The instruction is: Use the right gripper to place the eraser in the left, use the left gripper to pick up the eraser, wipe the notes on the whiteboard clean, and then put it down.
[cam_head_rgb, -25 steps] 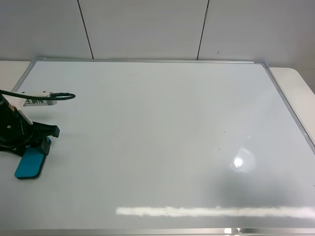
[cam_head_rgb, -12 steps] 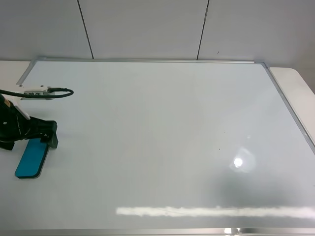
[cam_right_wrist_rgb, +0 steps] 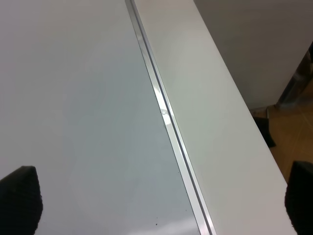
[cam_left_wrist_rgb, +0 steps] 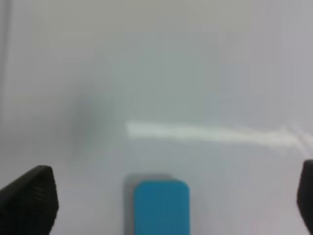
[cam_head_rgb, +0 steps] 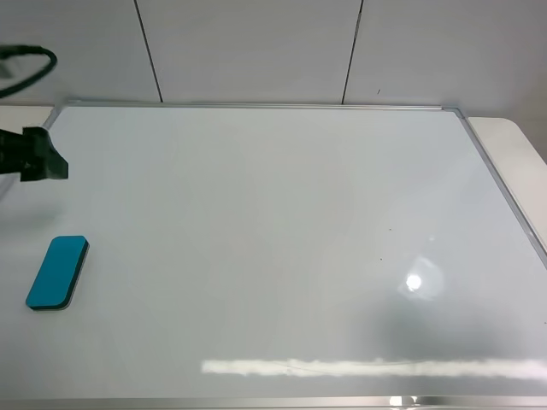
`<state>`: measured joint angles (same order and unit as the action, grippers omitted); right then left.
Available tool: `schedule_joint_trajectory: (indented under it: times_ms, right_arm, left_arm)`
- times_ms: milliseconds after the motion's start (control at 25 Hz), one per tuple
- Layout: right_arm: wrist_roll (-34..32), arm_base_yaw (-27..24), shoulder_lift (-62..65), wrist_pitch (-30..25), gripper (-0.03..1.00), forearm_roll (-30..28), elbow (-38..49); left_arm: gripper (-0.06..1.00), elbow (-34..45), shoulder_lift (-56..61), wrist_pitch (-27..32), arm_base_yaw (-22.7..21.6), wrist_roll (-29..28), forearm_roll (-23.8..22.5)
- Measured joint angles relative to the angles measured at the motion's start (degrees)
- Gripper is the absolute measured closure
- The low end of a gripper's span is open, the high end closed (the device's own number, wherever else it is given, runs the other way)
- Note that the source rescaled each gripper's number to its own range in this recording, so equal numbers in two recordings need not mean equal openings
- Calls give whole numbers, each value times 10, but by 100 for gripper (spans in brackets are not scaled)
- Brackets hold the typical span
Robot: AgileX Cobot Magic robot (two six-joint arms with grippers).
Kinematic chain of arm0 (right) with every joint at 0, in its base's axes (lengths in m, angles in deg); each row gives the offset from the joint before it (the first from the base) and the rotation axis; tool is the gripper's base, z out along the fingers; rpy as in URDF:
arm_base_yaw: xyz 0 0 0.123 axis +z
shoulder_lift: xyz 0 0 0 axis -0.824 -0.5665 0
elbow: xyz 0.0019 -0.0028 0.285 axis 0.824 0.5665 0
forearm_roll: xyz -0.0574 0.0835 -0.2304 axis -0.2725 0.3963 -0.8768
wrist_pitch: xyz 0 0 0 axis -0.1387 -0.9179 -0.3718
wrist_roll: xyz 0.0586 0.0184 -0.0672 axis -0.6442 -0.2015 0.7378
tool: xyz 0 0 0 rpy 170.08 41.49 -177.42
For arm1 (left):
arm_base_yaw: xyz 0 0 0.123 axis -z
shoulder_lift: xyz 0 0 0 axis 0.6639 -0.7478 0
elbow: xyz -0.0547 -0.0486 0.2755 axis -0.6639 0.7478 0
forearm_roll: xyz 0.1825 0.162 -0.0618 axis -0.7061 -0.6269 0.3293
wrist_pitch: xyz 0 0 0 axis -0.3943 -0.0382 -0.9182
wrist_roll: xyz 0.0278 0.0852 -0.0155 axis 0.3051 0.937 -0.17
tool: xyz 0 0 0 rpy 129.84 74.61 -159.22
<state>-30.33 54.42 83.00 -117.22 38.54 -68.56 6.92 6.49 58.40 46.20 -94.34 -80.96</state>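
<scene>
The teal-blue eraser [cam_head_rgb: 56, 272] lies flat on the whiteboard [cam_head_rgb: 282, 222] near its left edge, with nothing touching it. My left gripper [cam_head_rgb: 41, 159] hangs at the far left of the exterior view, above and behind the eraser. In the left wrist view its jaws stand wide apart and empty, with the eraser [cam_left_wrist_rgb: 161, 208] below and between them. My right gripper [cam_right_wrist_rgb: 159, 200] is open and empty over the board's right frame [cam_right_wrist_rgb: 166, 117]; it is out of the exterior view. No red notes show on the board.
The board's silver frame [cam_head_rgb: 504, 192] borders a white table strip [cam_head_rgb: 521, 154] on the right. The right wrist view shows the table's edge and brown floor [cam_right_wrist_rgb: 293, 127] beyond. A grey panelled wall [cam_head_rgb: 256, 51] stands behind. Light glare [cam_head_rgb: 414, 282] lies on the board's near right.
My left gripper has let go of the eraser, risen and drawn back toward the far left edge. The eraser stays where it lay on the board.
</scene>
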Motion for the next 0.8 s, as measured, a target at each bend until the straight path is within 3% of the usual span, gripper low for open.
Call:
schedule_joint_trajectory:
  times_ms: [800]
  right_arm:
    - [0, 0, 0, 0, -3, 0, 0]
  left_arm:
    - [-5, -10, 425, 174, 0, 0, -32]
